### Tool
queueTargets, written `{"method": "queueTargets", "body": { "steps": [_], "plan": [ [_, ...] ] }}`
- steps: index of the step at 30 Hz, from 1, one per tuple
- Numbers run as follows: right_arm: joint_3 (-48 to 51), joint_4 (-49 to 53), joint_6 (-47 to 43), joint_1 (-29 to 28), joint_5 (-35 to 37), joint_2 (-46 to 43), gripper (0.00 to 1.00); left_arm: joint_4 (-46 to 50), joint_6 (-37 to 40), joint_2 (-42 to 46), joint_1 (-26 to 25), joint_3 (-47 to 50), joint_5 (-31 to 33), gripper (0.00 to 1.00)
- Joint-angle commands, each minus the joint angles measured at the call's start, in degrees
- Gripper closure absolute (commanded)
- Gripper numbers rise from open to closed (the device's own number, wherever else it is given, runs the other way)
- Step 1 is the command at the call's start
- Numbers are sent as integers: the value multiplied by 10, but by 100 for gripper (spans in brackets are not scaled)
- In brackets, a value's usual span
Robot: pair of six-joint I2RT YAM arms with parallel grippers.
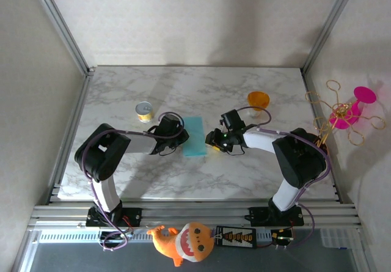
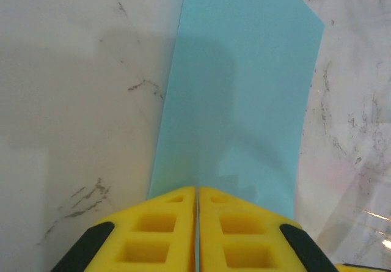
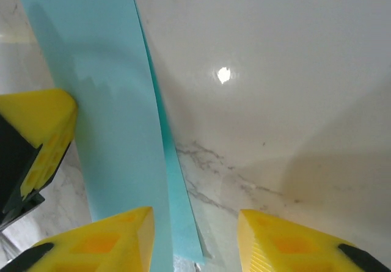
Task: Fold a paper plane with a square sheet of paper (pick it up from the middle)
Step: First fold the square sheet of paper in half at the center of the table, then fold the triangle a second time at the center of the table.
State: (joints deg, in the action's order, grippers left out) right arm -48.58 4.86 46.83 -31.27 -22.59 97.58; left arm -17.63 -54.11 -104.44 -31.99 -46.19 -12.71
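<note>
Teal paper sheet [image 1: 195,136]: folded to a strip, on marble surface [image 1: 244,88]. Left pincer [image 2: 197,191]: closed, tips at sheet's edge. Right pincer [image 3: 195,223]: parted, straddling opposite edge.

Your left jaws sit at the bottom edge, two yellow blocks pressed together, with a thin teal sliver showing in the seam between them. From that seam the sheet of paper [image 2: 244,88] runs up and to the right as a long teal band with straight sides, its far edge slanting across the top right. A soft shadow falls down its middle. It lies on the white marble surface [image 2: 79,88], with grey veins on both sides of it.
</note>
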Motion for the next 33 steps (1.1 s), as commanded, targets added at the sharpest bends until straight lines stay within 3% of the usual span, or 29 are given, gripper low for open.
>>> {"method": "queueTargets", "body": {
  "steps": [1,17,26,33],
  "plan": [
    [11,-18,18,-1,-47,-8,58,24,-1,-7,4,19,23,90],
    [37,-91,54,-3,-133,7,62,29,1,-6,4,15,24,90],
    [36,-68,43,-6,-109,15,63,29,0,-8,4,13,24,90],
    [38,-108,54,-8,-126,19,64,29,0,-7,4,12,20,90]
  ]
}}
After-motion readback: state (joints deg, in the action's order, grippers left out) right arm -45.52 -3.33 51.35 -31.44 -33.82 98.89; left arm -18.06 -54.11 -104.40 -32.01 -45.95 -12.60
